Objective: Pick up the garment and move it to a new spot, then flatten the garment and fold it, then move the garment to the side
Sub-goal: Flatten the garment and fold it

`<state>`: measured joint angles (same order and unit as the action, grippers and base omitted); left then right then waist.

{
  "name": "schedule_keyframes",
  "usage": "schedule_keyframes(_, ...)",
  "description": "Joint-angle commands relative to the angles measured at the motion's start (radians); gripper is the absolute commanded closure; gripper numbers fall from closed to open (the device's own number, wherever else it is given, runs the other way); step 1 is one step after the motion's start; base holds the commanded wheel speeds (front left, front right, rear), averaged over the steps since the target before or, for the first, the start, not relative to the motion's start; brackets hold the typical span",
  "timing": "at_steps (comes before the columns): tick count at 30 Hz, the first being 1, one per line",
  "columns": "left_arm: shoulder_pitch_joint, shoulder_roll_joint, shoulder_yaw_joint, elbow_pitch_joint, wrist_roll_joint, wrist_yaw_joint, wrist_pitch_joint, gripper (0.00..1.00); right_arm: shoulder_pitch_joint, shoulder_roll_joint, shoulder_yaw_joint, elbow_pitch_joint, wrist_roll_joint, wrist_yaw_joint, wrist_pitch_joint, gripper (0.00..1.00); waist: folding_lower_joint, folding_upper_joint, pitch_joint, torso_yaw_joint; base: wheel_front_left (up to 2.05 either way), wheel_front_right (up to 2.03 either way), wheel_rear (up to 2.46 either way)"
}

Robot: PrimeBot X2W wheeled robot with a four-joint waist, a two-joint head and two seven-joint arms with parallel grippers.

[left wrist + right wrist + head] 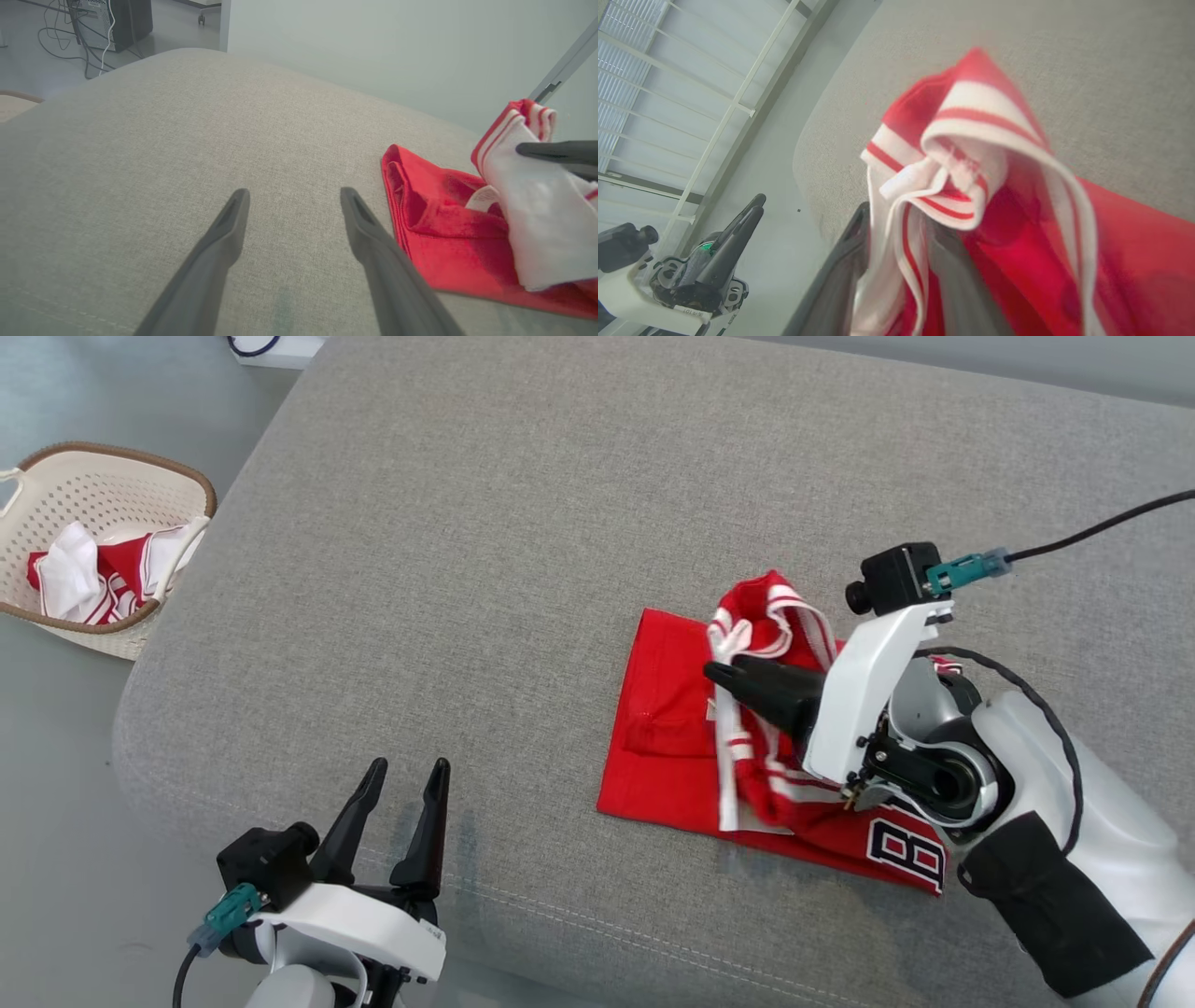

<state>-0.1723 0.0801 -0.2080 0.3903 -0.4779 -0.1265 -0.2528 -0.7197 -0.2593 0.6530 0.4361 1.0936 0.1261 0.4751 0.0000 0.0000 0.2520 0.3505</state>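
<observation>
The garment [667, 747], a red jersey with white-and-red striped trim, lies partly folded on the grey cushion [523, 523], right of centre. Its striped edge [966, 135] stands lifted in a hump over my right gripper [717, 672]. In the right wrist view that gripper [903, 224] has its jaws parted, with white cloth hanging loosely between the fingers. My left gripper [408, 770] stands open and empty near the cushion's front edge, well left of the garment [444, 233]. The left gripper [294, 193] hovers over bare fabric.
A cream perforated basket [121, 453] holding more red and white clothes stands on the floor at the far left. The cushion's front edge runs just below the left gripper. A black cable trails from the right wrist camera [896, 574].
</observation>
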Motion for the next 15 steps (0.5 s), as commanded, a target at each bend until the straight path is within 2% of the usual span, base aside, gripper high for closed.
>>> schedule_keyframes(1,-0.035,0.015,0.035,-0.018,-0.006,-0.004,-0.009,0.00,-0.029,0.031,-0.009,-0.021,-0.014,0.005,-0.004,0.00,0.0000,0.0000,0.002,0.001,0.00,0.00,0.00)
schedule_keyframes(4,-0.035,0.012,0.048,-0.016,-0.003,-0.004,-0.009,0.00,-0.054,0.052,-0.048,-0.035,-0.004,0.005,-0.005,0.00,0.0000,0.0000,-0.001,-0.010,0.00,0.00,0.00)
schedule_keyframes(6,-0.036,0.012,0.061,-0.021,0.002,-0.004,-0.009,0.00,-0.071,0.044,-0.096,-0.065,0.005,0.005,-0.022,0.00,0.0000,0.0000,-0.005,-0.024,0.00,0.00,0.00)
schedule_keyframes(11,-0.034,0.011,0.074,-0.041,0.014,-0.004,-0.009,0.00,-0.062,-0.034,-0.292,-0.107,0.015,0.005,-0.112,0.00,0.0000,0.0000,-0.015,-0.063,0.00,0.00,0.00)
schedule_keyframes(15,-0.037,0.015,0.074,-0.050,0.019,-0.004,-0.009,0.00,0.054,-0.091,-0.394,-0.088,0.012,0.005,-0.121,0.00,0.0000,0.0000,-0.017,-0.091,0.00,0.00,0.00)
